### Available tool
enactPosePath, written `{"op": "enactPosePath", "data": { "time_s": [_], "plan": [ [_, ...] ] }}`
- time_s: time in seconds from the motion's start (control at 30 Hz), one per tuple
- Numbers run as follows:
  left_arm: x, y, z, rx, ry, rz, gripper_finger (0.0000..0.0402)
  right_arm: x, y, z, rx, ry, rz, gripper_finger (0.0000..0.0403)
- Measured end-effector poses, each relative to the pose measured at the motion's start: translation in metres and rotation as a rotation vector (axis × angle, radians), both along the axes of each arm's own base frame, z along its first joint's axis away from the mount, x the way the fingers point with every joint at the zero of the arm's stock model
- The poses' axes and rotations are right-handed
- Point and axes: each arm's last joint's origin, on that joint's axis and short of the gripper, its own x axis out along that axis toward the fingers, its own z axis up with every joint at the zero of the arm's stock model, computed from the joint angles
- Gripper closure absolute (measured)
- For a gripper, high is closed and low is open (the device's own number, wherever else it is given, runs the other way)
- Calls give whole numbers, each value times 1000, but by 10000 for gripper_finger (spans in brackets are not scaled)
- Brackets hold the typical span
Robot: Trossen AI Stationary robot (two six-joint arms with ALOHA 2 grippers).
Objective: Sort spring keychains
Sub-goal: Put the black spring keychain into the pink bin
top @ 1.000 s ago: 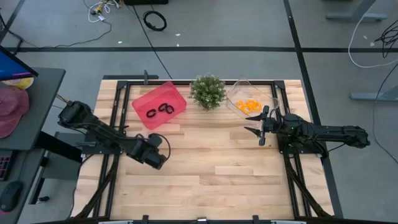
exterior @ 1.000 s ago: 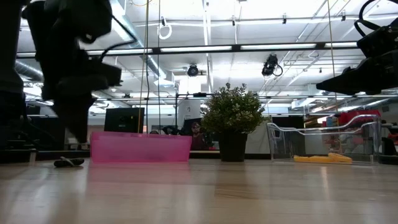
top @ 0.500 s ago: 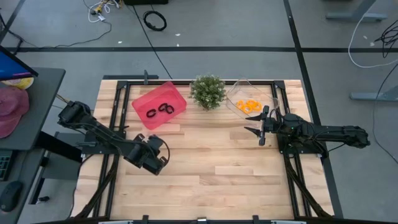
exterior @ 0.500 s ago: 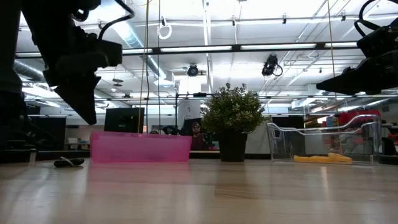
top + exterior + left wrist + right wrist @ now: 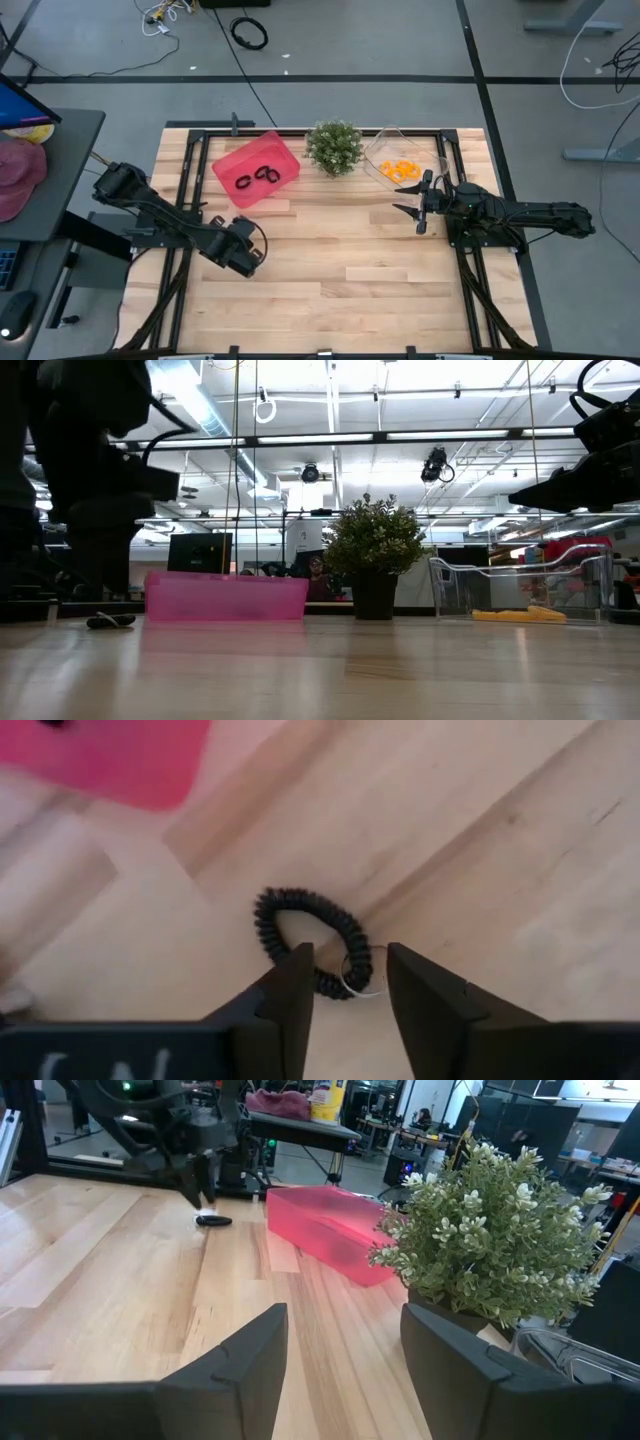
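Observation:
A black spring keychain (image 5: 310, 942) with a small metal ring lies flat on the wooden table, left of centre (image 5: 110, 621). My left gripper (image 5: 348, 955) points steeply down over it, open, one finger on each side of its ring end without touching it. It stands near the left side of the table (image 5: 243, 255). Three black keychains (image 5: 256, 178) lie in the pink bin (image 5: 280, 160), and orange keychains (image 5: 400, 170) in the clear bin (image 5: 385, 145). My right gripper (image 5: 415, 205) waits open and level at the table's right.
A potted plant (image 5: 334, 147) stands at the far edge between the pink bin and the clear bin. Bare wood lies between the two arms and toward the near edge. A dark metal frame (image 5: 185, 170) runs around the table's sides.
My left gripper has shifted slightly toward the table's left edge, risen a little, then sunk over the black keychain. In the low view its tip, tapered before, is broad now: it has opened. The keychain has stayed where it lay.

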Motion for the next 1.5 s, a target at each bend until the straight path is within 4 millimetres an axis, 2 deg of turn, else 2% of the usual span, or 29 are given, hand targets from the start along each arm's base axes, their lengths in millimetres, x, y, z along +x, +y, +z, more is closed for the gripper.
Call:
{"op": "enactPosePath", "data": {
  "time_s": [0.17,0.4,0.6,0.77,0.97,1.13,1.23,1.5],
  "plan": [
    [-2,2,-19,-64,-28,-48,256,0,0,0,0,0,0,204],
    [-7,20,-38,-146,-20,31,269,0,0,0,0,0,0,204],
    [-1,19,-33,-145,-13,-13,302,0,0,0,0,0,0,204],
    [7,16,-25,-124,-18,-93,383,0,0,0,0,0,0,204],
    [27,10,-11,-59,-143,-214,393,0,0,0,0,0,0,204],
    [51,5,9,131,-350,-314,393,0,0,0,0,0,0,204],
    [60,4,20,305,-432,-352,393,0,0,0,0,0,0,204],
    [54,-1,28,775,-399,-271,393,0,0,0,0,0,0,204]
  ]
}}
